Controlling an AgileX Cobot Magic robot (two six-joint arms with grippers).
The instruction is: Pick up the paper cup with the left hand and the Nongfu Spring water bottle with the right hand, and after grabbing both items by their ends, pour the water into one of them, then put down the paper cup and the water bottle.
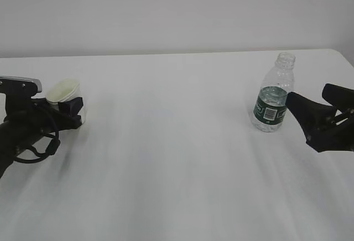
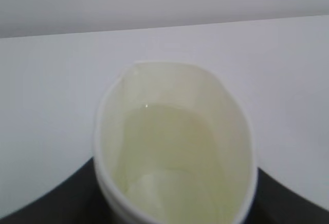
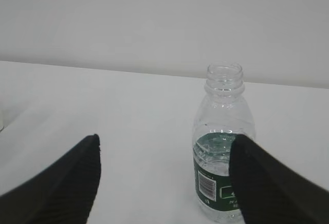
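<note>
Two arms reached low over the white table [image 1: 177, 158]: the left hand [image 1: 71, 110] clasped the squeezed paper cup [image 1: 65, 93] at far left, while the right hand [image 1: 318, 116] gaped unclenched beside the upright Nongfu Spring water bottle [image 1: 272, 94].

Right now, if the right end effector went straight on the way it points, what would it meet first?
Probably the Nongfu Spring water bottle, standing ahead nearer one finger of the open right end effector; depth is unclear.
</note>
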